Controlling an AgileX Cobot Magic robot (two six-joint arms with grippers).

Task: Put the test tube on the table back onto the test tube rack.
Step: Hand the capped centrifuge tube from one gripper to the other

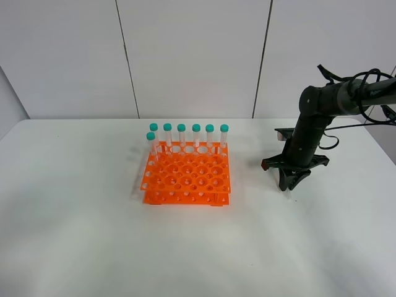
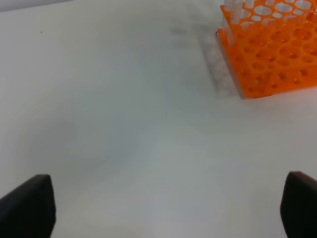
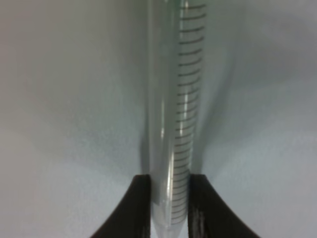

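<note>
The orange test tube rack stands mid-table with several teal-capped tubes along its far row. It also shows in the left wrist view. My right gripper points down at the white table, to the right of the rack. In the right wrist view the gripper is shut on a clear graduated test tube near its tapered end; the cap is out of view. My left gripper is open and empty over bare table, left of the rack. It does not show in the exterior view.
A grey panelled wall stands behind the table. Bare white tabletop lies between my right gripper and the rack, and in front of the rack. The right arm's cables hang at the far right.
</note>
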